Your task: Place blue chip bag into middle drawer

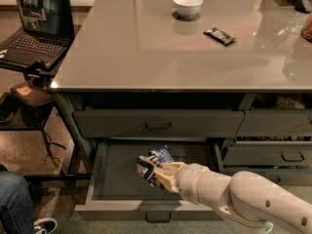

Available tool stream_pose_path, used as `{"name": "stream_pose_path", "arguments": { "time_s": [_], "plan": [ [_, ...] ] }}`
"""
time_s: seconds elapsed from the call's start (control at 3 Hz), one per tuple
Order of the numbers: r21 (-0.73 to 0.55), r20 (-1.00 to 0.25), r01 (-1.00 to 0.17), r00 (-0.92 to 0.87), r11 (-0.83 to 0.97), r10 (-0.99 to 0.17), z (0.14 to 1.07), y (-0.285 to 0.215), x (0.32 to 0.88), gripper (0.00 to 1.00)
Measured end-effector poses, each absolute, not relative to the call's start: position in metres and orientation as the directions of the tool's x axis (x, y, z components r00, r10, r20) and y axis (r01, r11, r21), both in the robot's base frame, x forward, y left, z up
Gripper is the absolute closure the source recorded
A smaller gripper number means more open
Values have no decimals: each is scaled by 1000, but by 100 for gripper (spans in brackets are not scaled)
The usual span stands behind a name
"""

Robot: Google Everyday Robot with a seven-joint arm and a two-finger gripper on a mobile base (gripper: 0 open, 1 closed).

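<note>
A: Entry. Where do we put the blue chip bag (154, 163)?

B: We log it inside the outline of the open middle drawer (115, 178), near the centre, pinched between the fingers of the gripper (159, 172). The jaws are pressed onto the crumpled foil. We cannot tell whether the bag's lower edge touches the drawer floor or hangs just above it.

A: Progress?

B: By our judgement, most of it is done. The drawer is pulled out, the bag is carried over it, and the arm (234, 199) reaches in from the lower right. What is left is to let go of the bag and draw the arm clear. The handle (158, 217) on the drawer front is untouched.

A: Surroundings?

B: The top drawer (158, 123) above is closed. On the table (146, 57) we note a white bowl (187, 5) and, close to it, a black candy bar wrapper (219, 35). A laptop (39, 30) sits on a stand to the left.

A: Any readable labels?

B: None. The bag has white lettering and the wrapper has pale marks, but we can read neither.
</note>
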State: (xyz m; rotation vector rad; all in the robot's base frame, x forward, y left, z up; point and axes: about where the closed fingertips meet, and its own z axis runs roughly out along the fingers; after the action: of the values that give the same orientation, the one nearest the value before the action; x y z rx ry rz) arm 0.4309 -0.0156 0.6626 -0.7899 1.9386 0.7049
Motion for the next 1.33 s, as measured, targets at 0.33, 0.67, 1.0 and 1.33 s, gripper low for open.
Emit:
{"name": "stream_pose_path", "arguments": {
  "time_s": [0.33,0.67,1.0,1.33],
  "plan": [
    [114,-885,-654,-408,748,-222,628,-68,461,100],
    [110,-884,-643,-412,758,-221,627,-69,463,100],
    [128,-878,-641,-428,756,-214,614,-67,471,100],
    [136,-861,-593,-467,794,-202,570,-79,512,100]
  ]
}}
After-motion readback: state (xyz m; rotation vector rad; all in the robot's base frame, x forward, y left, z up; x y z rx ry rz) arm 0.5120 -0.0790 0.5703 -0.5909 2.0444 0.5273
